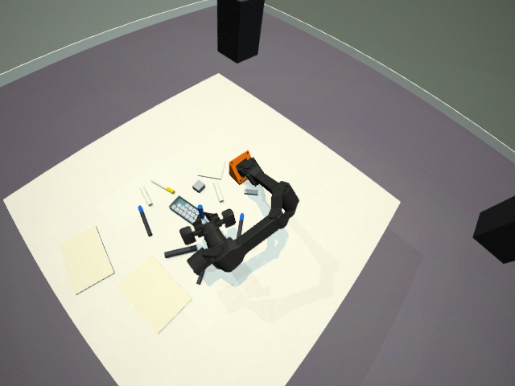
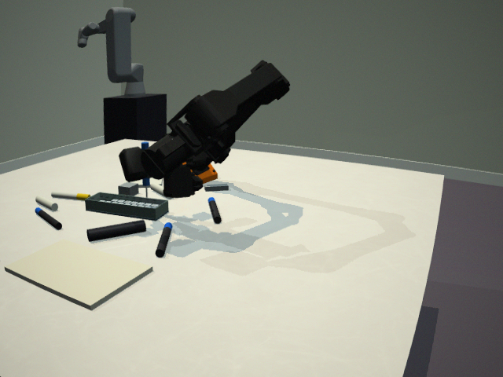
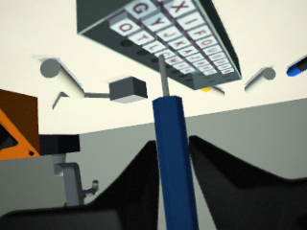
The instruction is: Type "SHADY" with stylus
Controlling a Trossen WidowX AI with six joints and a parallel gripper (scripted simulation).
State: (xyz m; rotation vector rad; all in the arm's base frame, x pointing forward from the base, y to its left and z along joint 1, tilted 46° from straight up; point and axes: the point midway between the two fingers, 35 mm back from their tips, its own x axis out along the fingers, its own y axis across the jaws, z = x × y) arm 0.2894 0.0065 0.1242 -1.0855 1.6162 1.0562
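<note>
The dark green keyboard (image 1: 179, 206) (image 2: 122, 209) (image 3: 96, 26) with white keys lies on the cream desk mat (image 1: 290, 249). My gripper (image 1: 205, 219) (image 3: 172, 145) hangs over its right part and is shut on the blue stylus (image 1: 200, 208) (image 2: 145, 145) (image 3: 174, 158). The stylus stands nearly upright. Its thin grey tip (image 3: 163, 72) (image 2: 145, 189) reaches down to the keys in the middle rows. I cannot read which key it touches.
Blue-capped dark markers (image 1: 144, 219) (image 1: 240, 224) (image 2: 163, 239) (image 2: 214, 210), a black cylinder (image 1: 179, 251) (image 2: 115, 229), white sticks (image 1: 146, 195), a yellow-tipped pencil (image 1: 162, 186), a grey cube (image 1: 199, 186) (image 3: 127, 89) and cream pads (image 1: 86, 259) (image 2: 77, 272) surround the keyboard. The orange arm base (image 1: 239, 166) stands behind.
</note>
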